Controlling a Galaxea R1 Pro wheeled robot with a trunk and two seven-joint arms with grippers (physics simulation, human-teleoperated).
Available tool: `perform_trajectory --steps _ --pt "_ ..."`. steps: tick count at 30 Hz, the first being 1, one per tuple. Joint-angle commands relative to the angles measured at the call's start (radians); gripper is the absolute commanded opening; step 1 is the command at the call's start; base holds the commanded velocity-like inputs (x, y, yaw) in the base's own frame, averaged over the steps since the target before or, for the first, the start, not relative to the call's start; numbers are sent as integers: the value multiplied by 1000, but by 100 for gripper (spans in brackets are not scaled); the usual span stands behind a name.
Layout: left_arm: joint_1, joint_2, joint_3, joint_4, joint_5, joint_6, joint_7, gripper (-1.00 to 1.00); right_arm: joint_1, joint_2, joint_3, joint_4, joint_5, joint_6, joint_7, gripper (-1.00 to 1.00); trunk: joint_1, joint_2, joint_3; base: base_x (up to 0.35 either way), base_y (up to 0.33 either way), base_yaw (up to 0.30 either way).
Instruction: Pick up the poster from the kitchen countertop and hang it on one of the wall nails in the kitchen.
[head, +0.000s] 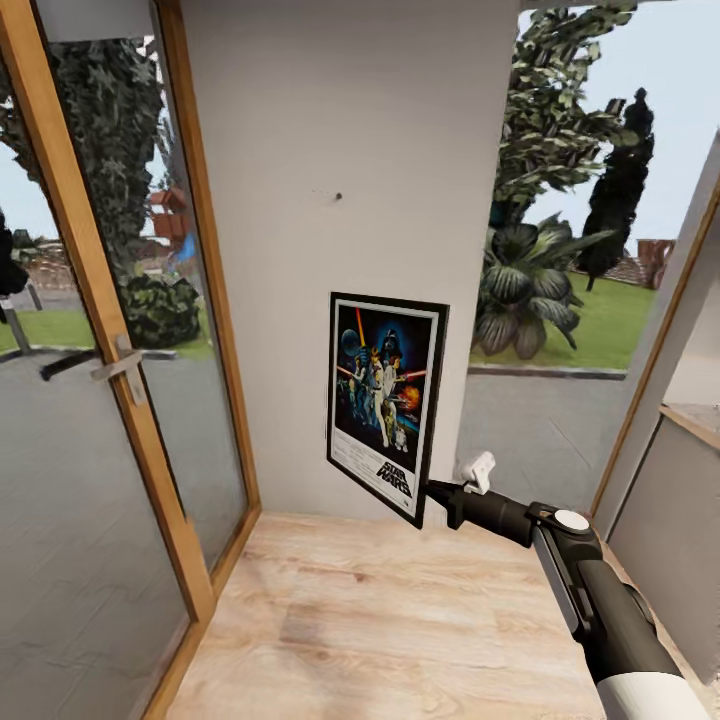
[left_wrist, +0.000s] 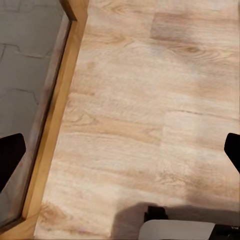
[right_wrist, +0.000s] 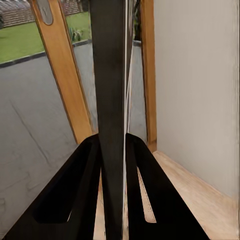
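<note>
In front of the pale wall: poster (head: 386, 403), upright, slightly turned, held above the wood floor (head: 400, 620), low on the wall.
Right pincer (head: 432, 492): pinching the poster at its lower right edge; fingers (right_wrist: 85, 190) pressed against both faces of the frame (edge-on in the wrist view (right_wrist: 111, 100)).
Wall nail (head: 337, 197): small dark stub, well above the poster's top edge.
Left pincer (left_wrist: 120, 155): spread wide, fingertips (left_wrist: 10, 155) at opposite borders, over bare floor (left_wrist: 135, 100) beside the door frame.
Left of poster: glass door (head: 120, 380), wooden frame, metal handle (head: 118, 367).
Right of wall: window onto garden plants (head: 525, 290).
</note>
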Motion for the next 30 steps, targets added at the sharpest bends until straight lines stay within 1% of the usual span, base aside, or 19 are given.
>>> perform_trajectory --steps 1,4,10,12,20,30 --pt "1 0 1 -3 0 5 -1 100 -1 1 -1 0 -4 10 7 -100 1 -1 1 117 241 -297" --pt "1 0 2 -3 0 5 0 100 -1 1 -1 0 -4 10 7 -100 1 -1 2 72 152 -297" --pt "1 0 2 -4 -1 -1 0 100 -1 0 -1 0 -4 10 7 -100 1 -1 6 10 22 -292" --pt "1 0 2 -4 -1 -2 0 100 -1 0 -1 0 -4 10 7 -100 1 -1 6 29 3 -161" --pt "1 0 3 -4 0 0 0 100 -1 1 -1 0 -4 10 7 -100 1 -1 7 269 20 -30" --pt "1 0 4 -4 0 0 0 100 -1 1 -1 0 -4 10 7 -100 1 -1 7 332 97 -2"
